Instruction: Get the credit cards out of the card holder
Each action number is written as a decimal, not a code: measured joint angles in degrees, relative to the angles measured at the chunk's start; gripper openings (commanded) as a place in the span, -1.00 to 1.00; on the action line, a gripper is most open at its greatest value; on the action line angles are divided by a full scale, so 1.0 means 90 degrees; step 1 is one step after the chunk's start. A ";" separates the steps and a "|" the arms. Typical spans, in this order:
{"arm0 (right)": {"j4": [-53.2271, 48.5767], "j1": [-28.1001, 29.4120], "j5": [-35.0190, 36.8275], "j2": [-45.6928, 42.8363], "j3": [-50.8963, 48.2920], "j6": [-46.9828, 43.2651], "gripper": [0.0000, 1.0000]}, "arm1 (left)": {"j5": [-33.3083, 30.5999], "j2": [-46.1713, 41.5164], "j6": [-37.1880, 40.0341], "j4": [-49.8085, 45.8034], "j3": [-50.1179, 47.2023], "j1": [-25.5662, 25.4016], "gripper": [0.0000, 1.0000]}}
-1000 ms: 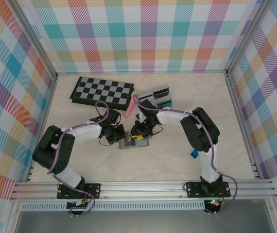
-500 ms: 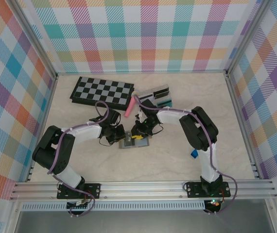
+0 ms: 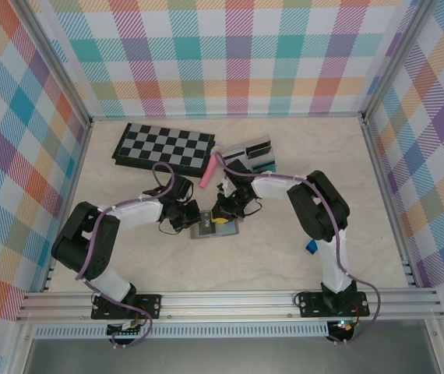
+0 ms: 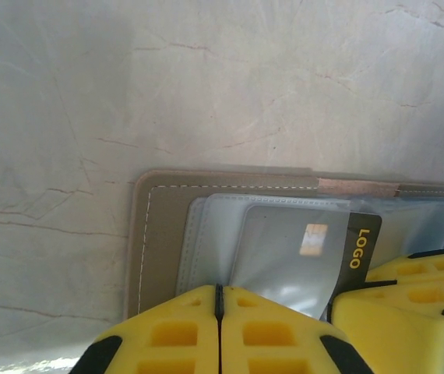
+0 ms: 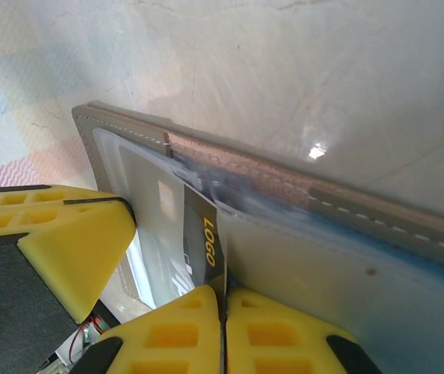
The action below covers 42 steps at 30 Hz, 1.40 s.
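One black card point(image 5: 206, 243) in right pincer point(image 5: 223, 305), card holder point(image 4: 160, 234)

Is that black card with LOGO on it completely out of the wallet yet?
No, the black card marked LOGO is still tucked partly under the clear sleeve of the card holder.

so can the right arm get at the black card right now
Probably yes: the black card sticks out of the card holder, and the right gripper looks shut on its edge, nothing between.
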 measured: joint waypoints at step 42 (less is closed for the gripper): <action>-0.0699 -0.0561 0.0831 -0.0770 -0.0406 -0.0049 -0.76 | 0.0517 0.0146 0.0068 0.0095 0.0398 -0.0114 -0.33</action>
